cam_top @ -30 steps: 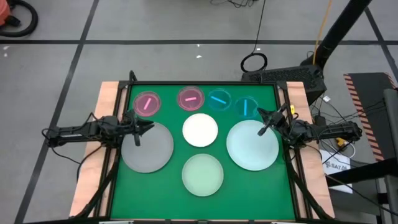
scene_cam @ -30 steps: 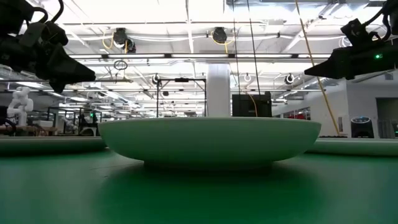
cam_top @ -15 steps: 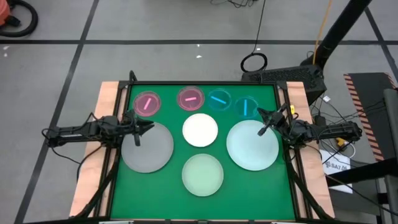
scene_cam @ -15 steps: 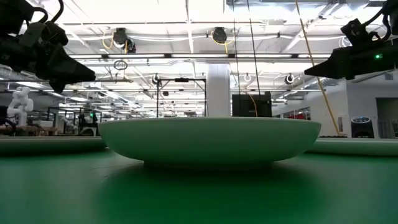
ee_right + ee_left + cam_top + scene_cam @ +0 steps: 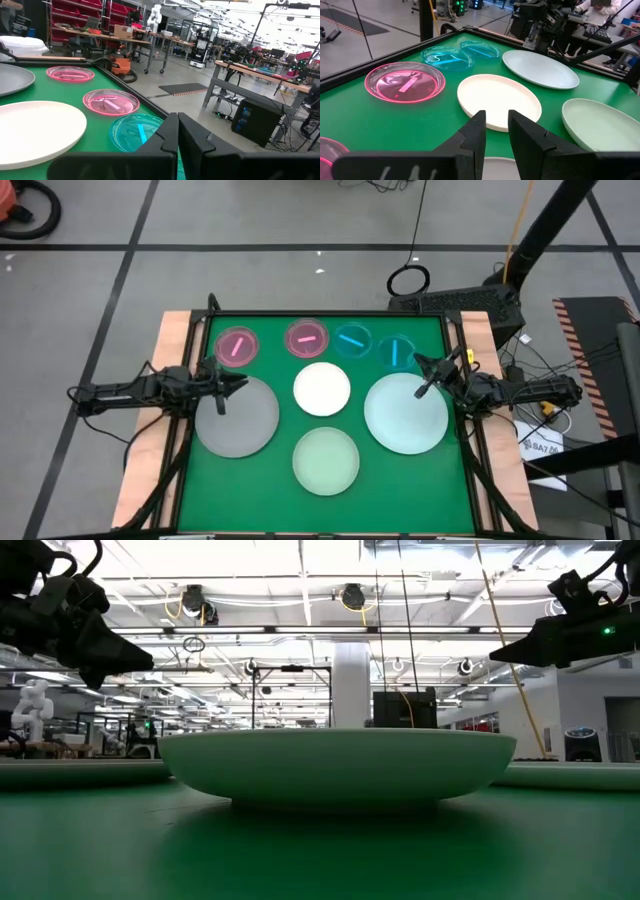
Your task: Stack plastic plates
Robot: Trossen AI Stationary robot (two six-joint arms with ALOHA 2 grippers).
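You have eight round plastic plates lying separately on the green table mat, none stacked. Along the 12 o'clock edge sit four small translucent ones in a row: a pink plate, a second pink plate, a blue plate and a second blue plate that lies just apart from its neighbour. At centre lies the medium white plate, with the medium pale green plate at 6 o'clock. The large grey plate lies at 9 o'clock, the large pale mint plate at 3 o'clock. Your left gripper hovers above the grey plate's far rim, fingers slightly parted and empty. Your right gripper hovers above the mint plate's far rim, fingers nearly together, holding nothing.
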